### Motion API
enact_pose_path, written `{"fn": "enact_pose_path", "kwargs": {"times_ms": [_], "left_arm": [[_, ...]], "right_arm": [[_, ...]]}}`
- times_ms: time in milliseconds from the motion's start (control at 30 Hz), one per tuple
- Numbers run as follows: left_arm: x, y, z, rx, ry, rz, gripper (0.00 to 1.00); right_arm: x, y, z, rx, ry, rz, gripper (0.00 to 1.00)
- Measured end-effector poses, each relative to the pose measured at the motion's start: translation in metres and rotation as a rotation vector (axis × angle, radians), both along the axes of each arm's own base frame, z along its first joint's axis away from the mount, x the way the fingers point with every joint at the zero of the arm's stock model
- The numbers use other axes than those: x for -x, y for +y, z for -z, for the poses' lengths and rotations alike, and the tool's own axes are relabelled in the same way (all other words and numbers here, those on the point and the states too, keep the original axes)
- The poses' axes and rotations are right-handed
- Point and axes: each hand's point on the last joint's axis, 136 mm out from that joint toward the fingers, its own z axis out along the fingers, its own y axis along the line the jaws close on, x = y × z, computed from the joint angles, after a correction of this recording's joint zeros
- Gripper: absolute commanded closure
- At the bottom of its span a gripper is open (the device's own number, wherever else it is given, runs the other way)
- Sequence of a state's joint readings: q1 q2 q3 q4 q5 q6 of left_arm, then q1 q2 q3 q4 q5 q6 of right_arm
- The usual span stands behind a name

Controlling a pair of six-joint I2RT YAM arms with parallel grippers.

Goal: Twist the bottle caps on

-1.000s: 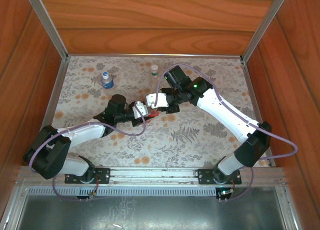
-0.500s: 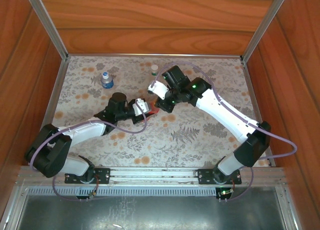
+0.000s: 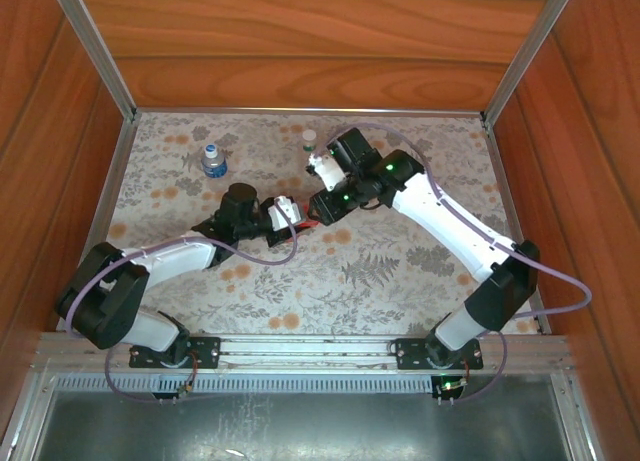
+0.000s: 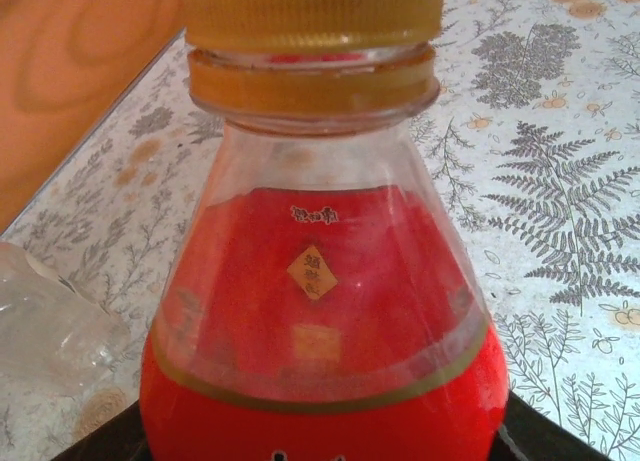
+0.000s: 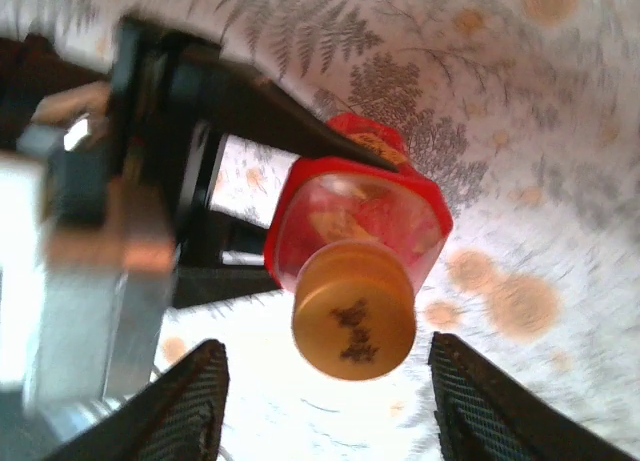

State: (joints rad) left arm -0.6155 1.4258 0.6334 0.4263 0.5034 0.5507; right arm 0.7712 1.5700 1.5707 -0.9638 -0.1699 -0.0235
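Note:
In the left wrist view the red bottle (image 4: 320, 311) stands close up, with the orange cap (image 4: 312, 11) sitting on its neck. My left gripper (image 4: 320, 443) is shut on the bottle's body. In the top view the left gripper (image 3: 288, 217) holds the red bottle (image 3: 312, 222) near the table's middle. From the right wrist view, the orange cap (image 5: 353, 311) lies between the spread fingers (image 5: 195, 401) of my right gripper (image 5: 328, 346), which is open and clear of it. The blue-label bottle (image 3: 213, 160) and the slim clear bottle (image 3: 309, 141) stand further back.
The floral table cloth (image 3: 400, 271) is walled by wooden panels behind and at both sides (image 3: 300, 81). A clear plastic thing (image 4: 50, 326) shows at the left of the left wrist view. The right arm (image 3: 450, 231) reaches in from the right.
My right gripper has opened and let go of the orange cap, turning and drawing back a little. The left gripper has kept its hold on the red bottle and shifted slightly.

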Motion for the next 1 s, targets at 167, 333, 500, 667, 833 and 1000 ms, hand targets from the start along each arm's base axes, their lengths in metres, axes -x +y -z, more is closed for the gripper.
{"fn": "enact_pose_path", "kwargs": {"times_ms": [167, 333, 500, 667, 833, 1000], "left_arm": [[0.003, 0.001, -0.006, 0.012, -0.015, 0.007, 0.5], [0.009, 0.001, -0.011, 0.027, -0.02, 0.027, 0.5], [0.014, 0.001, -0.014, 0.04, -0.02, 0.048, 0.5], [0.017, 0.0, -0.014, 0.045, -0.012, 0.06, 0.5], [0.021, 0.001, -0.008, 0.039, 0.002, 0.067, 0.5], [0.021, 0.001, -0.009, 0.042, 0.001, 0.07, 0.5]], "right_arm": [[0.012, -0.014, -0.017, 0.063, -0.221, -0.314, 0.4], [0.024, -0.025, -0.021, 0.113, -0.433, -0.613, 0.43], [0.024, -0.02, -0.014, 0.157, -0.55, -0.803, 0.45], [0.019, -0.011, -0.005, 0.182, -0.581, -0.878, 0.48], [0.012, -0.003, -0.004, 0.184, -0.591, -0.889, 0.54], [0.008, 0.004, -0.006, 0.18, -0.597, -0.899, 0.61]]}}
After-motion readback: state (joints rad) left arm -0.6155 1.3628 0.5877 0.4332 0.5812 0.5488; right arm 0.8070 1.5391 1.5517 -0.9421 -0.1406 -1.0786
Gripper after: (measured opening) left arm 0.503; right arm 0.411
